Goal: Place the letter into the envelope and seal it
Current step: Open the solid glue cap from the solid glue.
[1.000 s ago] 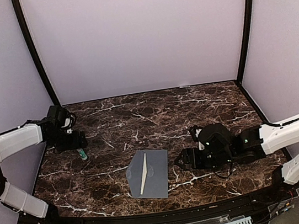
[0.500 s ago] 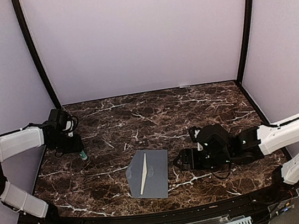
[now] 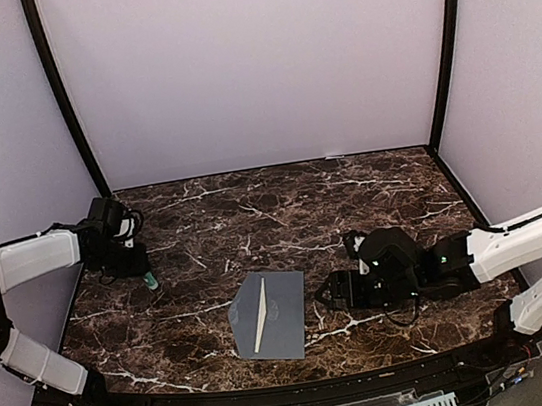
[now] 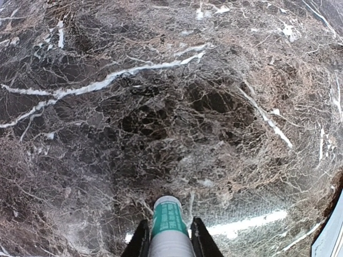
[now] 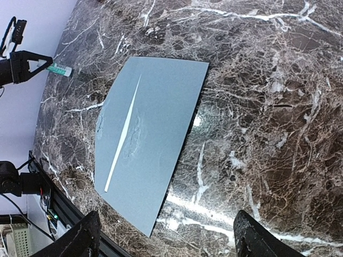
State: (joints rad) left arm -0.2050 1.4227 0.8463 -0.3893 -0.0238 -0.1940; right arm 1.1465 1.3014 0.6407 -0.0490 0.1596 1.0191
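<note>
letter (image 5: 124,133): only a thin cream sliver shows along the envelope (image 5: 161,123), rest hidden inside | tube (image 4: 168,214): near end cut off by the picture's bottom edge, between the fingers of the left tool (image 4: 169,233); label print too small to read | right tool (image 5: 167,219): only finger ends show in its wrist view | left arm (image 3: 27,260), right arm (image 3: 529,239): cropped at the top view's sides

The left arm (image 3: 31,257) and right arm (image 3: 524,240) have white shells between black joints, black wrist housings, and thin black cables looping alongside. The right fingers (image 5: 86,241) are black and tapered.
</note>
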